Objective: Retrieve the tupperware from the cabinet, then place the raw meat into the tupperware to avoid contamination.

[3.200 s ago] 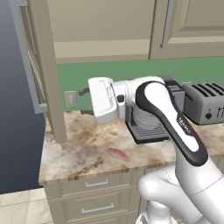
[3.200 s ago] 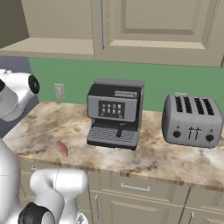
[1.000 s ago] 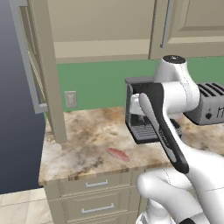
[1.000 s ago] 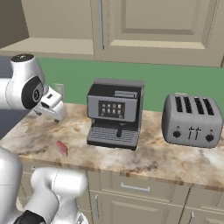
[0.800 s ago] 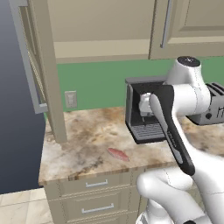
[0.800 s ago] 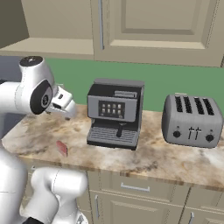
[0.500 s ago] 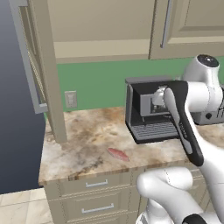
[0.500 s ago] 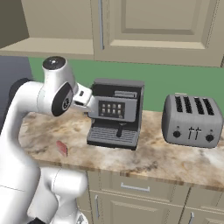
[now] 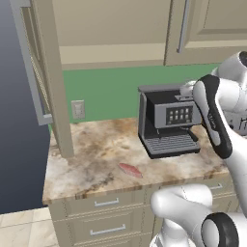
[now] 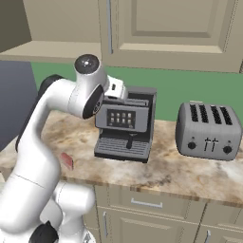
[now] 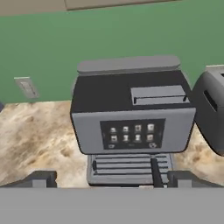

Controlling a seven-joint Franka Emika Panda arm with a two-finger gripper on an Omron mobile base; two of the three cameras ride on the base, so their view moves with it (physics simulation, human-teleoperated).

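My gripper [image 11: 109, 177] stands apart and empty, the coffee machine [image 11: 131, 118] directly ahead; step 1, fetching the tupperware from the cabinet [image 9: 111, 29] above, remains pending.

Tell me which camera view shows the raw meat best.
The left base view: the flat pinkish-red slab of raw meat lies fully visible on the marbled counter, left of the grey coffee machine. In the right base view it shows almost whole, just right of the white arm.
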